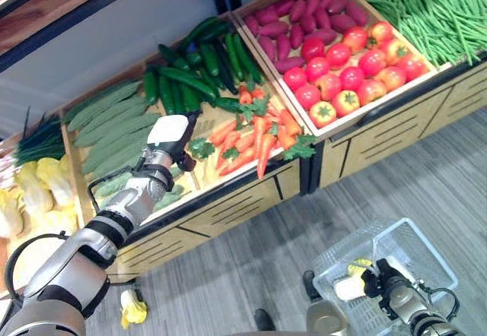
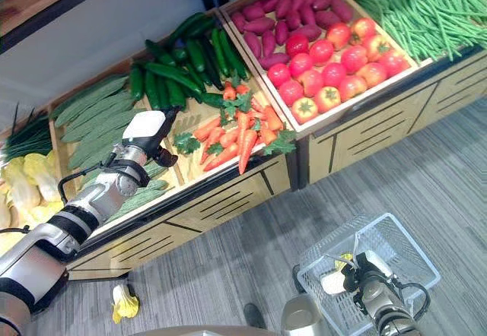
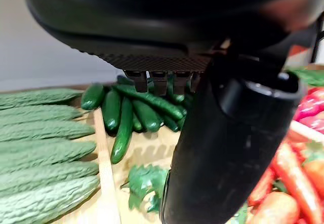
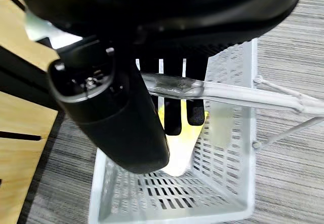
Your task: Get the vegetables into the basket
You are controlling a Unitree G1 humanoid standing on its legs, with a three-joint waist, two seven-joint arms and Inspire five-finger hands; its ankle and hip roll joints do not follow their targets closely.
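While our left hand [image 1: 169, 140] hangs over the produce stand [image 1: 251, 199] at the divider between the bitter gourds and the carrots [image 1: 259, 134], its fingers look straight and empty in its wrist view, so we judge the step in hand to be reaching for the next vegetable. To do it well, we should come down along the length of one piece lying free on top, wrap thumb and fingers around its middle, and lift straight up so the neighbours do not roll toward the stand's front edge. Our right hand [image 4: 172, 100] has its fingers curled over the handle of the white basket [image 4: 228, 148], which hangs above the floor in front of the stand and already holds one pale yellow-and-white vegetable [image 4: 174, 148]; keeping it level will matter. Counting from big to small: one stand, one basket, about nine bitter gourds [image 1: 114, 127] by the stand's left end, roughly a dozen cucumbers, some fifteen tomatoes [image 1: 350, 70], and a heap of green beans [image 1: 426, 9] too many to count. One yellow vegetable [image 1: 133, 308] lies on the floor below the stand.
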